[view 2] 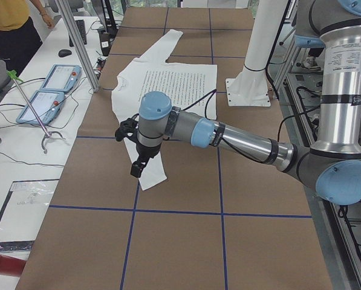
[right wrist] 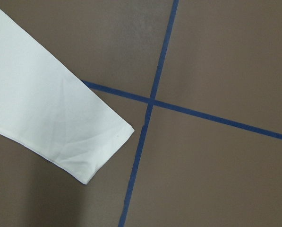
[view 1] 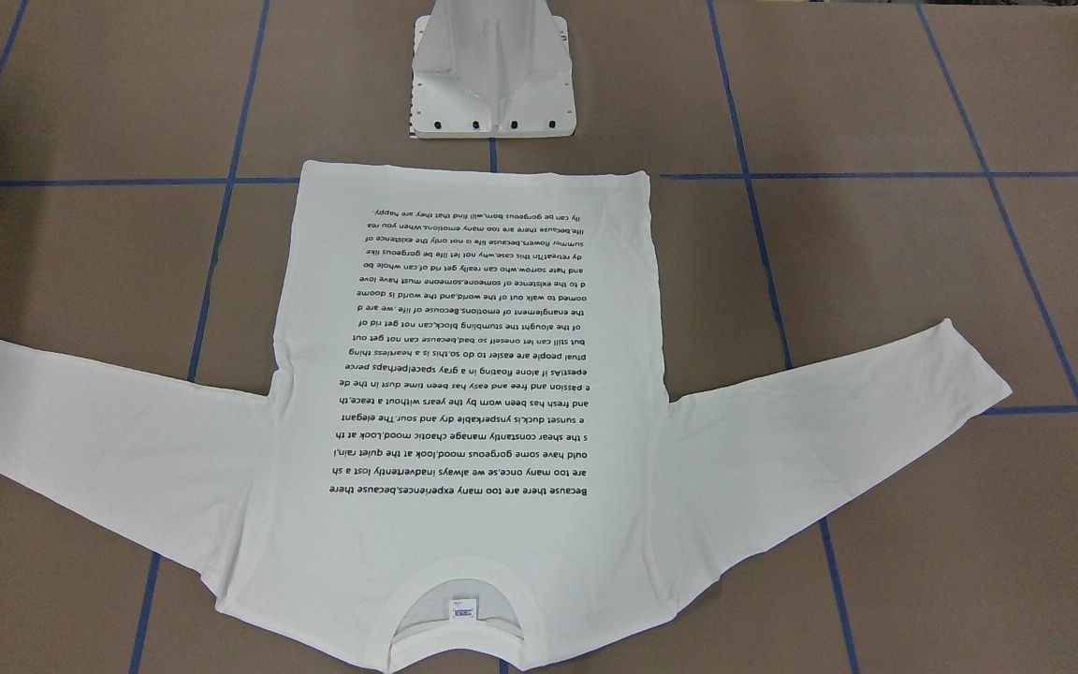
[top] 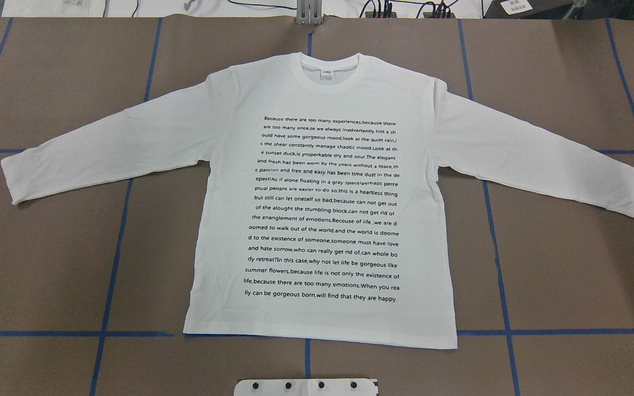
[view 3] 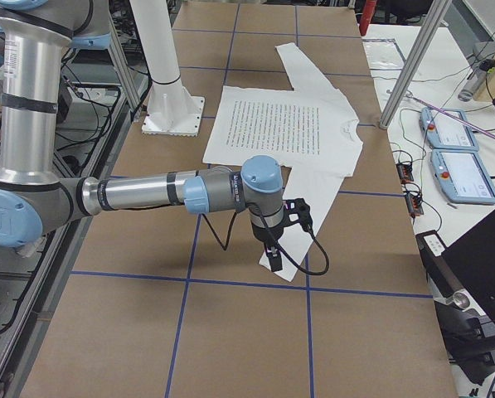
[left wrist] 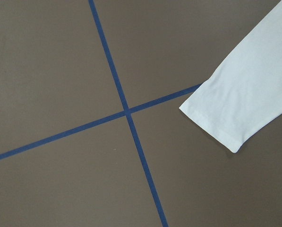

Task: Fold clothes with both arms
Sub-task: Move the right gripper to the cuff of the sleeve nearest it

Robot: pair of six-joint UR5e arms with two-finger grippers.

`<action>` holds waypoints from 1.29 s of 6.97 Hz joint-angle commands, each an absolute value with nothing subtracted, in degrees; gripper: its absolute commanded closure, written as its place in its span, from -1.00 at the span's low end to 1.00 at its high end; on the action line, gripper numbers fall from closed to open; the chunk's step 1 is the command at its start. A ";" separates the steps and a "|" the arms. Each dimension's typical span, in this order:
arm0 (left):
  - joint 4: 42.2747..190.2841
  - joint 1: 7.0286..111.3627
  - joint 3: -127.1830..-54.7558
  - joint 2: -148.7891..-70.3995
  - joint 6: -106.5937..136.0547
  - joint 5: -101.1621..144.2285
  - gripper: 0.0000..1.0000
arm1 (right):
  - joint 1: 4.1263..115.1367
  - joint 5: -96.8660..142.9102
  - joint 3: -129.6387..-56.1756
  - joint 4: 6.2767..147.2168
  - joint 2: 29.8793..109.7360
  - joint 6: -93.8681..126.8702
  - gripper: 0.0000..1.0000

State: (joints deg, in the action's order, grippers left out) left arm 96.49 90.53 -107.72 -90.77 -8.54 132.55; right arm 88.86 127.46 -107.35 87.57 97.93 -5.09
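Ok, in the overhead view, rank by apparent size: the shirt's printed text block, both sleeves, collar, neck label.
1. printed text block
2. sleeve on the view's left and sleeve on the view's right: alike, not ranked apart
3. collar
4. neck label

Shirt lies flat on the table (sleeves spread), hem nearest the pedestal.

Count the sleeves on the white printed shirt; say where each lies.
2. One sleeve stretches toward the robot's left, the other sleeve toward its right, both flat on the brown table.
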 commanded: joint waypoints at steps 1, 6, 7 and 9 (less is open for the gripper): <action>111.75 90.53 -104.68 -93.26 -3.80 131.92 -1.00 | 88.86 130.32 -107.14 85.71 97.29 -4.30 -1.00; 112.50 90.79 -105.56 -93.16 -3.51 132.28 -1.00 | 70.01 121.86 -84.23 31.70 100.90 47.13 -0.62; 112.50 90.79 -105.64 -93.16 -3.52 132.36 -1.00 | 67.96 119.90 -83.50 30.60 100.81 48.33 -0.47; 112.50 90.88 -105.64 -93.16 -3.60 132.54 -1.00 | 63.92 116.65 -83.50 30.59 100.11 50.97 -0.32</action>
State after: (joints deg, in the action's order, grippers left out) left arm 112.50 90.84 -105.63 -93.17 -3.57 132.47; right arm 66.57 118.82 -83.73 31.08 100.49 49.25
